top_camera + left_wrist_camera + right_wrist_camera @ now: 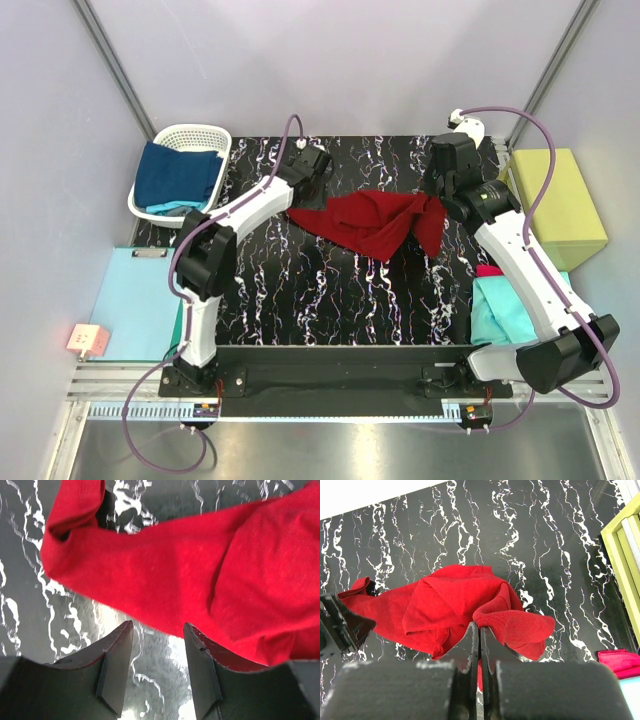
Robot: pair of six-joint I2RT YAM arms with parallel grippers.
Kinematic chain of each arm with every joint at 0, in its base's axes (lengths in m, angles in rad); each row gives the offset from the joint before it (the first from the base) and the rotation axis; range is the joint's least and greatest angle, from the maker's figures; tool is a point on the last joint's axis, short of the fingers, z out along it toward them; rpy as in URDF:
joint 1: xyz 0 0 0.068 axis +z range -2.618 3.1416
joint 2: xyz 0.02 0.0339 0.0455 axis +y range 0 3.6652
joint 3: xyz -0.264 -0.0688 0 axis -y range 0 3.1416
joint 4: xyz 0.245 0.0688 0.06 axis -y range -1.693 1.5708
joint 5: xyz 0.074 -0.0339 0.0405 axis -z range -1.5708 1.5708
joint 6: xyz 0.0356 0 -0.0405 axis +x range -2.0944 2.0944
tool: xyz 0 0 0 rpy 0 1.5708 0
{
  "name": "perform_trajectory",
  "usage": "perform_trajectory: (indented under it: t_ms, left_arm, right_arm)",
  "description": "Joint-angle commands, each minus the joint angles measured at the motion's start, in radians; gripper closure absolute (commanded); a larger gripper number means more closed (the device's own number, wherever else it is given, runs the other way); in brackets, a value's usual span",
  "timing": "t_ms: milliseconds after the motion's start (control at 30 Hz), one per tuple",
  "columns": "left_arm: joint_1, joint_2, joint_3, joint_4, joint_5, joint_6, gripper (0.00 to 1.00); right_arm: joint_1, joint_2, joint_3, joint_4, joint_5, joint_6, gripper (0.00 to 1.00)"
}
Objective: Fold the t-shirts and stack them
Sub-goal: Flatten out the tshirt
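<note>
Pinching the dark red t-shirt, the right gripper holds its edge up, likely to spread it. The left gripper hovers alongside, fingers apart

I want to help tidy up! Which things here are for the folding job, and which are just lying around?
For the job: dark red cloth t-shirt; navy blue cloth t-shirt; teal cloth t-shirt; magenta cloth t-shirt; white plastic basket.
Just lying about: yellow-green box; flat pale-blue sheet; small pink block.
</note>
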Motion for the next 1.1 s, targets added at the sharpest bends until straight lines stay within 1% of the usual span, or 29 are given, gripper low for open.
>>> perform_trajectory:
  t_ms: [0,167,300,467,600,700,733,800,867,900,967,1000,1033,1067]
  left_arm:
    - [0.028,0.025,0.085,0.049,0.007,-0.002,0.49]
    - [0.091,0.071,0.138,0.026,-0.022,-0.025,0.47]
    - [0.154,0.095,0.145,0.01,-0.028,-0.034,0.46]
    - [0.171,0.169,0.195,-0.025,-0.031,-0.009,0.46]
    - [0.171,0.201,0.2,-0.034,-0.005,-0.006,0.47]
    - [0.171,0.212,0.197,-0.036,0.004,-0.006,0.5]
    - [0.171,0.21,0.195,-0.036,0.002,-0.006,0.52]
    - [0.171,0.194,0.185,-0.036,-0.005,-0.008,0.77]
    - [0.171,0.174,0.171,-0.034,-0.025,-0.018,0.98]
    - [0.171,0.157,0.154,-0.034,-0.031,-0.029,1.0]
    - [0.169,0.083,0.12,-0.019,-0.053,-0.038,1.0]
    - [0.168,0.051,0.078,-0.011,-0.063,-0.049,1.0]
    - [0.168,-0.03,0.054,-0.002,-0.074,-0.054,1.0]
    - [0.165,-0.071,0.031,0.018,-0.097,-0.055,1.0]
  right_arm:
    - [0.002,-0.013,0.007,0.022,0.009,-0.007,1.0]
    - [0.004,-0.003,-0.001,0.025,0.003,-0.016,1.0]
    - [0.002,0.0,-0.007,0.029,-0.001,-0.021,1.0]
    - [0.002,0.014,-0.002,0.037,-0.011,-0.024,1.0]
    - [0.002,0.02,-0.002,0.038,-0.015,-0.024,1.0]
    - [0.002,0.026,-0.004,0.04,-0.015,-0.024,1.0]
    - [0.004,0.028,-0.005,0.042,-0.015,-0.022,1.0]
    - [0.004,0.028,-0.004,0.039,-0.014,-0.024,1.0]
    - [0.004,0.026,-0.004,0.04,-0.015,-0.021,1.0]
    - [0.004,0.028,-0.004,0.042,-0.015,-0.021,1.0]
    - [0.002,0.028,0.001,0.043,-0.015,-0.019,1.0]
    - [0.002,0.029,0.002,0.045,-0.012,-0.015,1.0]
    - [0.002,0.034,0.009,0.046,-0.012,-0.015,1.0]
    - [0.002,0.037,0.027,0.046,-0.011,-0.015,1.0]
